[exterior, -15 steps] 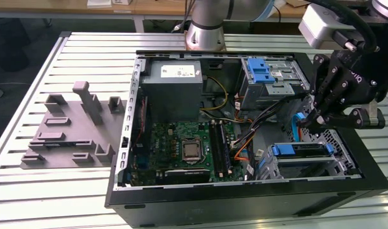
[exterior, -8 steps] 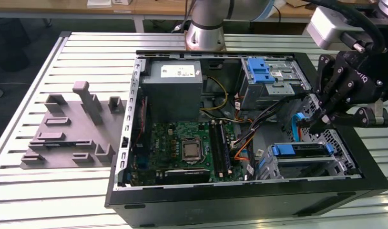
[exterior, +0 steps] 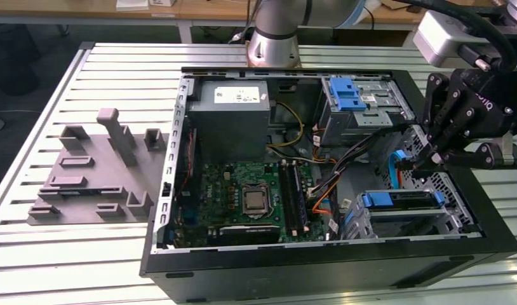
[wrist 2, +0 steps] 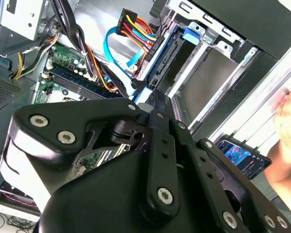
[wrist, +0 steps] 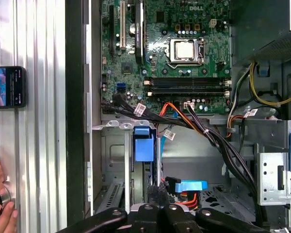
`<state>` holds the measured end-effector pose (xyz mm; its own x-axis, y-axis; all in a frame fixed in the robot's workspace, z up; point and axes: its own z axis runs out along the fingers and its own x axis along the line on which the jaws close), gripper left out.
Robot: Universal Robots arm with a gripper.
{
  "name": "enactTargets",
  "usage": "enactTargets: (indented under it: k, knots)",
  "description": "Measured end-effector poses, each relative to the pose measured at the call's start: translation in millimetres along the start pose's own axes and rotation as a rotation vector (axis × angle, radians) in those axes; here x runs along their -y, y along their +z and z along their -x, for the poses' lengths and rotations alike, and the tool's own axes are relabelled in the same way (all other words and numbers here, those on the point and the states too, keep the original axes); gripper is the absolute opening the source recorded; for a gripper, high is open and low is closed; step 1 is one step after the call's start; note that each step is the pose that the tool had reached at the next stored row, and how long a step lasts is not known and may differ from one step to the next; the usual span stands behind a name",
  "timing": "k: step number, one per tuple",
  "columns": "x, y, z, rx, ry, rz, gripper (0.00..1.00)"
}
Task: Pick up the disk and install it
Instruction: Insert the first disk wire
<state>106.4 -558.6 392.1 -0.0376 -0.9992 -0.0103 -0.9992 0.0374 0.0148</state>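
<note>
A slatted metal table (exterior: 114,82) fills the exterior view. An open computer case (exterior: 326,273) sits at centre right, a grey plastic fixture (exterior: 98,171) at left. A phone (wrist: 7,87) lies on the slats.

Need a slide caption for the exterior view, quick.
Gripper lowered inside the open computer case, beside the blue-latched drive cage.

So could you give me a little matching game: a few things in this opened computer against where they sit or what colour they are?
Things:
1. power supply box
2. processor socket
3. grey moulded fixture
4. phone

Descriptions:
A. on the slatted table outside the case, at the exterior view's left
B. grey, with a white label, in a far corner of the case
C. lit screen, lying on the table outside the case
D. silver square on the green board

Pairs: 1-B, 2-D, 3-A, 4-C
</note>
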Motion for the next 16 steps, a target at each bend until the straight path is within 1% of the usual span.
enactTargets:
  k: [16]
  knots:
    - [0.1, 1.8, 0.0, -0.0001, -0.009, 0.0, 0.11]
